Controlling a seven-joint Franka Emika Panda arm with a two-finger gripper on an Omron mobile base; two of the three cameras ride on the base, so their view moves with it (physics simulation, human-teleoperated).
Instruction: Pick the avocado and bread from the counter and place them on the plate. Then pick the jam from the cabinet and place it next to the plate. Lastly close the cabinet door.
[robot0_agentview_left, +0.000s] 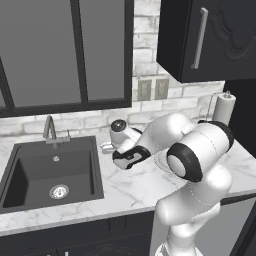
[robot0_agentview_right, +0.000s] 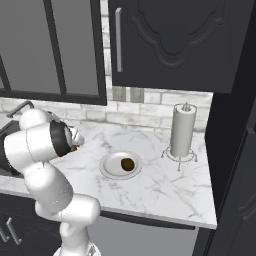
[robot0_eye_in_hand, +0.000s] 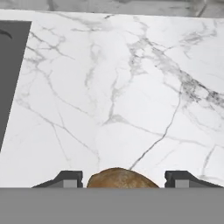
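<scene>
- Your avocado (robot0_agentview_right: 127, 163) lies on the plate (robot0_agentview_right: 111, 170); that step looks done
- The bread (robot0_eye_in_hand: 122, 179) sits between the fingertips (robot0_eye_in_hand: 65, 179) of your gripper (robot0_eye_in_hand: 124, 180), which stand apart on either side; whether they pinch it, you cannot tell
- Jam and cabinet door (robot0_agentview_right: 170, 40) remain
- Sink (robot0_agentview_left: 50, 172) edge lies close by; open counter (robot0_agentview_right: 160, 190) runs to the plate; paper towel stand (robot0_agentview_right: 182, 131) stands beyond

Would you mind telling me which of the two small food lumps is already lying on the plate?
The dark olive-green avocado is on the plate. The orange-brown bread sits between the fingers over bare marble counter.
</scene>
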